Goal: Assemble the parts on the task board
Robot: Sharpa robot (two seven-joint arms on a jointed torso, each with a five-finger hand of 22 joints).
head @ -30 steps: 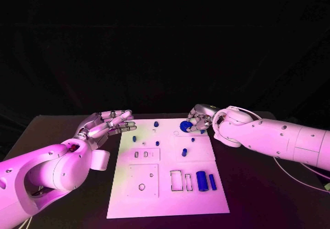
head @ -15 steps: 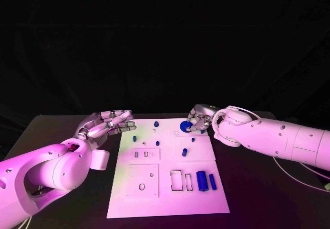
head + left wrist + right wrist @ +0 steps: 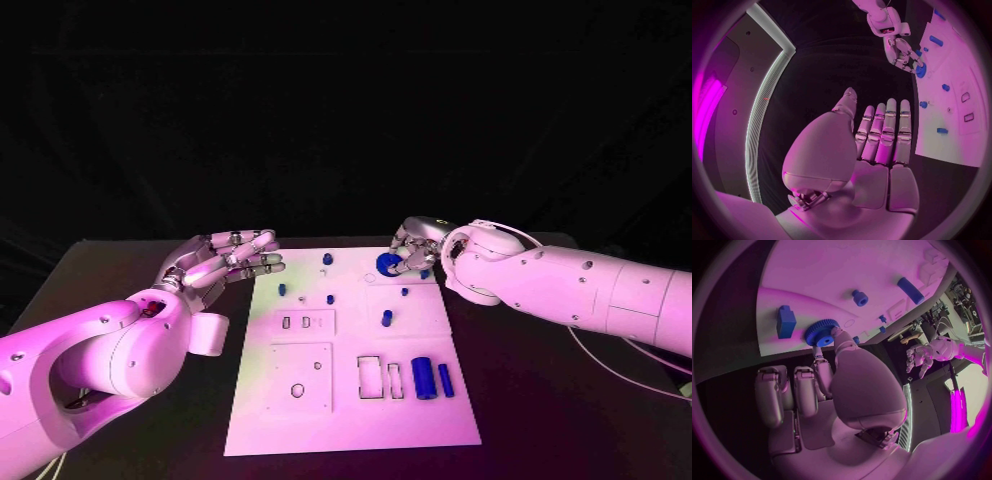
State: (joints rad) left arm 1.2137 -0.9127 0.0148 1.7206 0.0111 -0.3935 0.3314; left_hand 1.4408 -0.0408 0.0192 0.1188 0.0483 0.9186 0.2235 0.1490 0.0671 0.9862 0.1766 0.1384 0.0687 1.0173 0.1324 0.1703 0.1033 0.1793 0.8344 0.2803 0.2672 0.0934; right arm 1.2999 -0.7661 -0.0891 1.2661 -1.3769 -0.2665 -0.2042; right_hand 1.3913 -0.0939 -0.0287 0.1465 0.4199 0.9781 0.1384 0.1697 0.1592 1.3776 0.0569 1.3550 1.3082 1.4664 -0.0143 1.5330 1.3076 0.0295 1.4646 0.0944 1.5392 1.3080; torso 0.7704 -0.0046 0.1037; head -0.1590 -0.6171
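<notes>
A white board (image 3: 353,420) lies mid-table. At its far right corner the right hand (image 3: 418,250) pinches a blue gear (image 3: 822,333). To seat it well, keep it level and lower straight. The left hand (image 3: 224,262) hovers off the board's left edge, fingers apart, empty.
</notes>
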